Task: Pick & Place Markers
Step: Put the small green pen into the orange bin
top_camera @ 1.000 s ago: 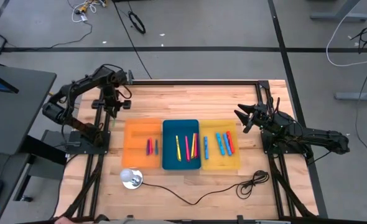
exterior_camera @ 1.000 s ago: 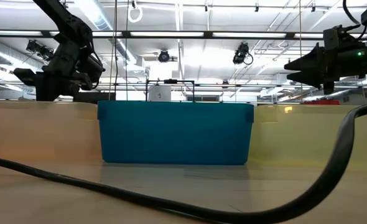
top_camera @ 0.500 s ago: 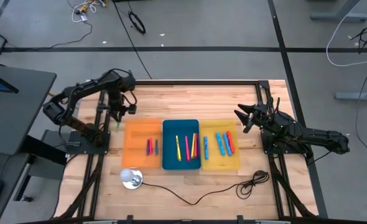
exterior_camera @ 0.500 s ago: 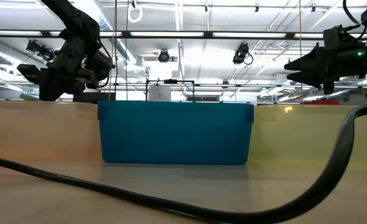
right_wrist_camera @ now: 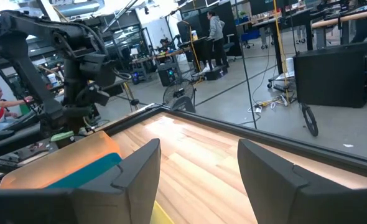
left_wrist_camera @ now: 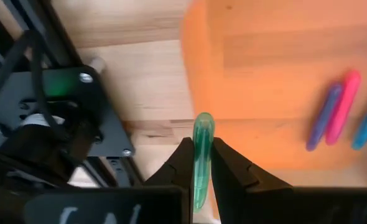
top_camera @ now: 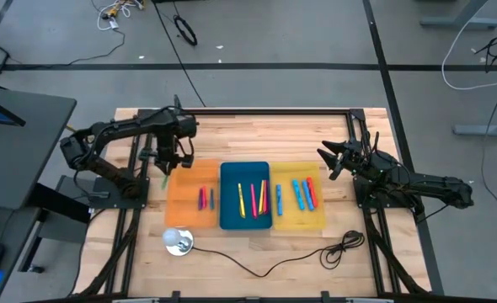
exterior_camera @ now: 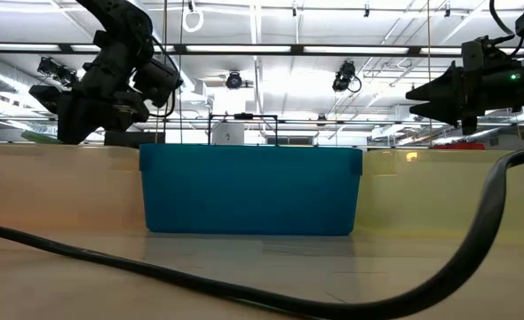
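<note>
Left gripper [left_wrist_camera: 197,163] is clamped on a green marker [left_wrist_camera: 202,155], held above the table [top_camera: 257,135] just off the orange tray's [top_camera: 181,206] outer edge. Right gripper [top_camera: 323,157] is held spread beside the yellow tray [top_camera: 316,220]. Other markers [top_camera: 257,199] are lying in the three trays.

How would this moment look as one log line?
left gripper: shut on green marker, by orange tray | right gripper: open, waiting

grey floor [top_camera: 299,34], bright ceiling lights [exterior_camera: 271,84]
</note>
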`<move>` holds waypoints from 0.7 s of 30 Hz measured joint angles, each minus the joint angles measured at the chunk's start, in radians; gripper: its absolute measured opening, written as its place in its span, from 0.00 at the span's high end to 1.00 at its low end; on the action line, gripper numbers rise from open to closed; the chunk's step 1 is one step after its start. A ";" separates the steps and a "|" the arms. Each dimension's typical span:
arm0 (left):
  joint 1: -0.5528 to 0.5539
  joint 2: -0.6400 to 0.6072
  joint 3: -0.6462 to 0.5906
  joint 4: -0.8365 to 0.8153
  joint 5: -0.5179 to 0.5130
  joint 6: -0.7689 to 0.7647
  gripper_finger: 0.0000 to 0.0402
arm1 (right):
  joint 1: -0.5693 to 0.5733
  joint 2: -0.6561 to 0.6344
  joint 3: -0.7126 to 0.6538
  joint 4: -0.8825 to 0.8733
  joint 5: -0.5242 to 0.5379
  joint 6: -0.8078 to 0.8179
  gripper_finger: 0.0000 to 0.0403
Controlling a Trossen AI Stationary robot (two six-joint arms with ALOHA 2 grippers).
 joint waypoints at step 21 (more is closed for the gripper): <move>-0.286 0.098 0.219 0.070 0.048 -0.386 0.91 | 0.000 0.000 0.000 0.000 0.000 0.000 0.47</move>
